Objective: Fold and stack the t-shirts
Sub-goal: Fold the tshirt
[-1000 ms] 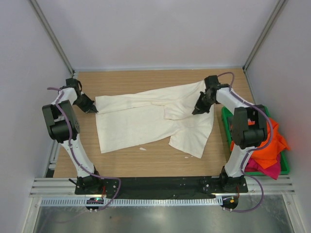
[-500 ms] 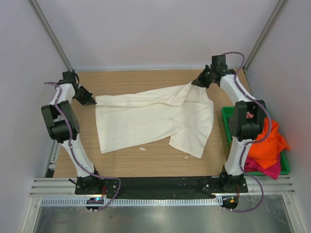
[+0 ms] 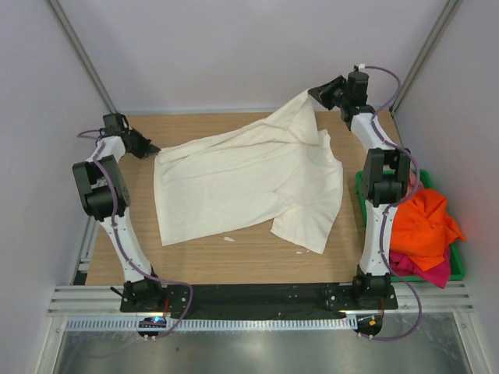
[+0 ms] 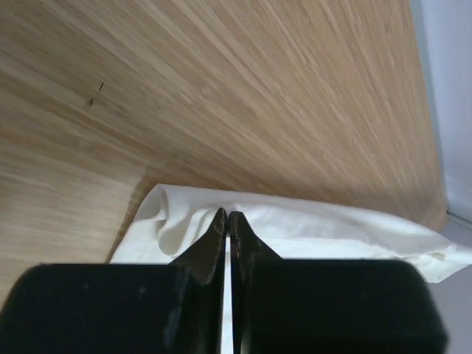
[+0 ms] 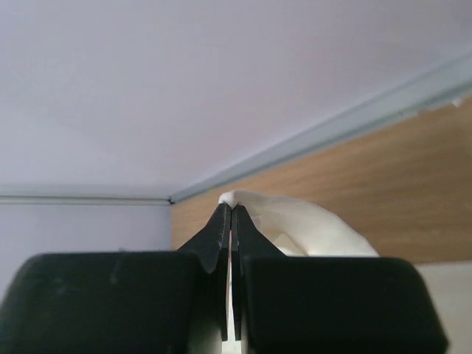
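Shirt (image 3: 249, 183) is pinched at opposite corners, my left hand (image 4: 227, 217) low, right hand (image 5: 228, 210) high; pulling harder could slip either thin grip, collapsing the spread.

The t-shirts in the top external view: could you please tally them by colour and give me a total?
Cream-white t-shirt: 1
Orange t-shirt: 1
Magenta t-shirt: 1, partly buried, so there may be more
Total: 3 visible
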Robot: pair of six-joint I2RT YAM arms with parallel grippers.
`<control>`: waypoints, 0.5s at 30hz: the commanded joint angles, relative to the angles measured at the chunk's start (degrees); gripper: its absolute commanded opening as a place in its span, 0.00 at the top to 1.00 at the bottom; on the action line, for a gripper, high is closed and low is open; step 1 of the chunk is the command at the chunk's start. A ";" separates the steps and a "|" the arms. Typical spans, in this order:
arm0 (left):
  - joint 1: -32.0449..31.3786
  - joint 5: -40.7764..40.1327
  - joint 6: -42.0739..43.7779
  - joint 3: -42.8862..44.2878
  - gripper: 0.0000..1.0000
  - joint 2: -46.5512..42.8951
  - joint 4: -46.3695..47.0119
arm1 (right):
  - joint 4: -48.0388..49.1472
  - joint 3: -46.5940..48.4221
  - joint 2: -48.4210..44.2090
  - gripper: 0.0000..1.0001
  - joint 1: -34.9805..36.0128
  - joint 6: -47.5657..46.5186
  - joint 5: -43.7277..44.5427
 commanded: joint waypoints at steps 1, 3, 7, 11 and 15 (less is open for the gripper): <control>0.10 2.09 -3.83 2.27 1.00 1.17 9.22 | 13.33 8.49 4.85 0.99 -0.27 6.28 -3.53; 0.18 1.91 -5.15 3.06 1.00 2.40 11.15 | 17.53 11.05 7.67 0.99 -0.27 9.71 -5.54; 0.36 1.56 -6.30 4.47 1.00 3.63 14.75 | 20.54 18.69 13.30 0.99 -0.27 12.70 -7.57; 0.88 1.47 -6.12 6.67 1.00 4.78 16.34 | 20.11 22.40 17.00 0.99 -0.18 12.97 -10.12; 1.59 0.33 -5.25 7.45 1.00 4.87 17.92 | 19.06 20.91 17.00 0.99 -0.18 11.31 -13.02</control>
